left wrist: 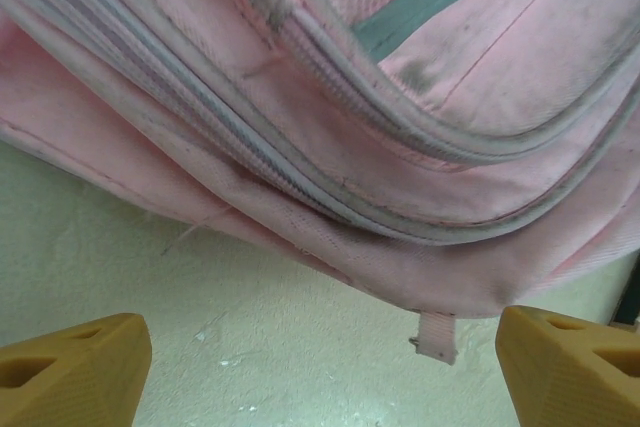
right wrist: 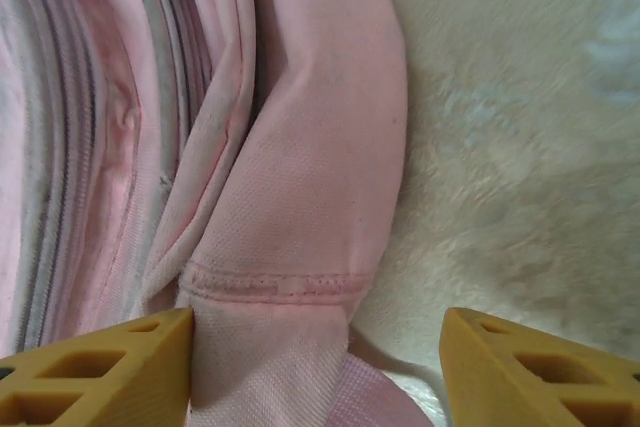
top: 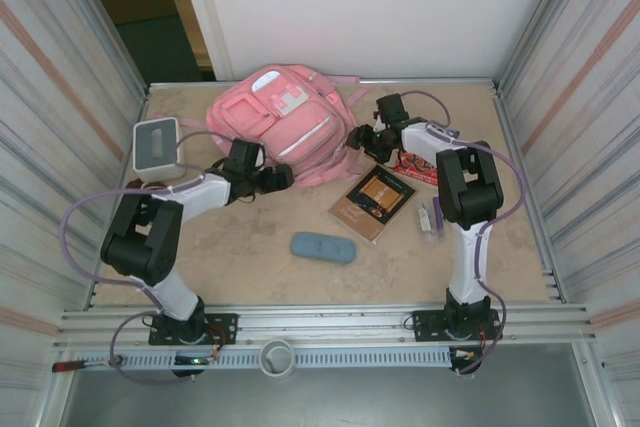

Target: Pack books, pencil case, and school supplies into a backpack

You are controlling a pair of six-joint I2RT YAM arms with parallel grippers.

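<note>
The pink backpack [top: 280,122] lies flat at the back of the table. My left gripper [top: 275,179] sits at its near edge, open wide; in the left wrist view its fingers [left wrist: 70,372] flank bare table, with the backpack's seam [left wrist: 330,197] and a small tab [left wrist: 437,335] just ahead. My right gripper [top: 362,137] is at the backpack's right side, open, and a pink strap [right wrist: 300,247] runs between its fingers [right wrist: 100,372], against the left one and clear of the right. The brown book [top: 372,202], comic book [top: 415,169], pencil case [top: 323,247] and school supplies [top: 428,217] lie on the table.
A white box with a grey top [top: 156,144] stands left of the backpack, close to my left arm. Corrugated walls [top: 60,117] enclose the table on both sides. A roll of tape [top: 277,356] sits on the front rail.
</note>
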